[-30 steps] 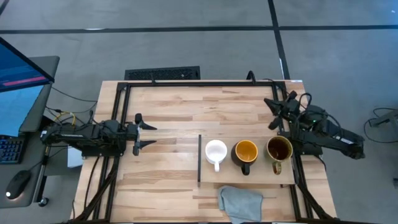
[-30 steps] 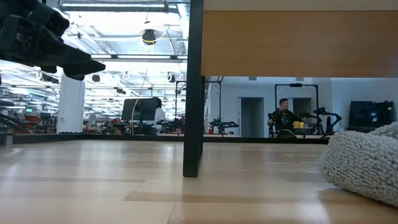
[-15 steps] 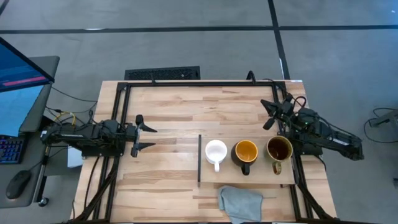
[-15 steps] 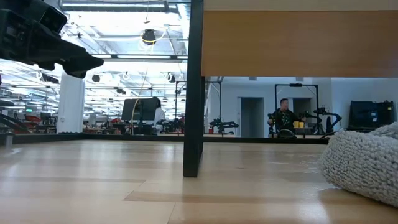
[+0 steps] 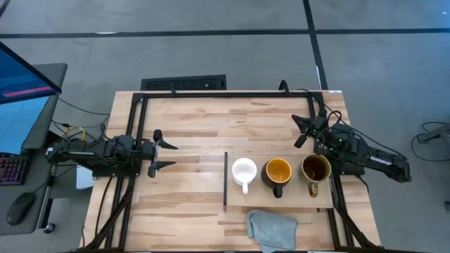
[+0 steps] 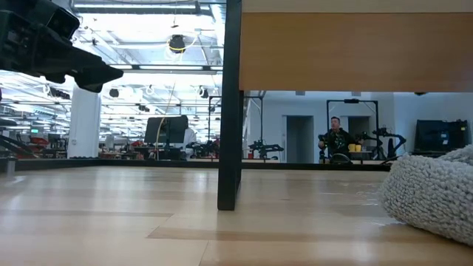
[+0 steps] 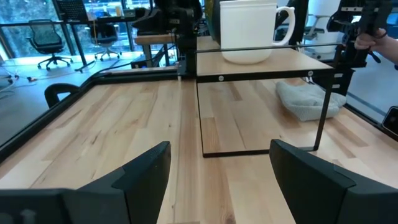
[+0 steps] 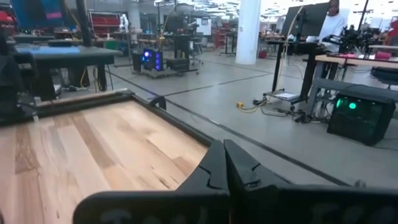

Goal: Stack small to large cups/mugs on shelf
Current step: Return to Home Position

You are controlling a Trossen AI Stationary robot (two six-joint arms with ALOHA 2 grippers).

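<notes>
Three mugs stand upright side by side on the light-wood shelf (image 5: pixel 288 201), handles toward the near edge: the white one (image 5: pixel 244 170), the black one with yellow inside (image 5: pixel 278 171), and the olive-brown one (image 5: pixel 316 168). The shelf's dark strip (image 5: pixel 225 179) is on its left edge. My left gripper (image 5: pixel 171 154) is open and empty, left of the shelf and level with the white mug (image 7: pixel 248 31). My right gripper (image 5: pixel 301 131) is shut and empty, above the table just beyond the olive-brown mug. In its wrist view (image 8: pixel 225 163) the fingers meet.
A grey cloth (image 5: pixel 271 229) lies at the near edge beside the shelf and also shows in the low view (image 6: pixel 436 196). The shelf stands raised on thin dark legs (image 7: pixel 323 112). Bare wood lies between my left gripper and the shelf. A person (image 6: pixel 336 137) sits far back in the room.
My right gripper has moved a little toward the table's left edge, staying beyond the mugs. The mugs and the cloth have not moved.
</notes>
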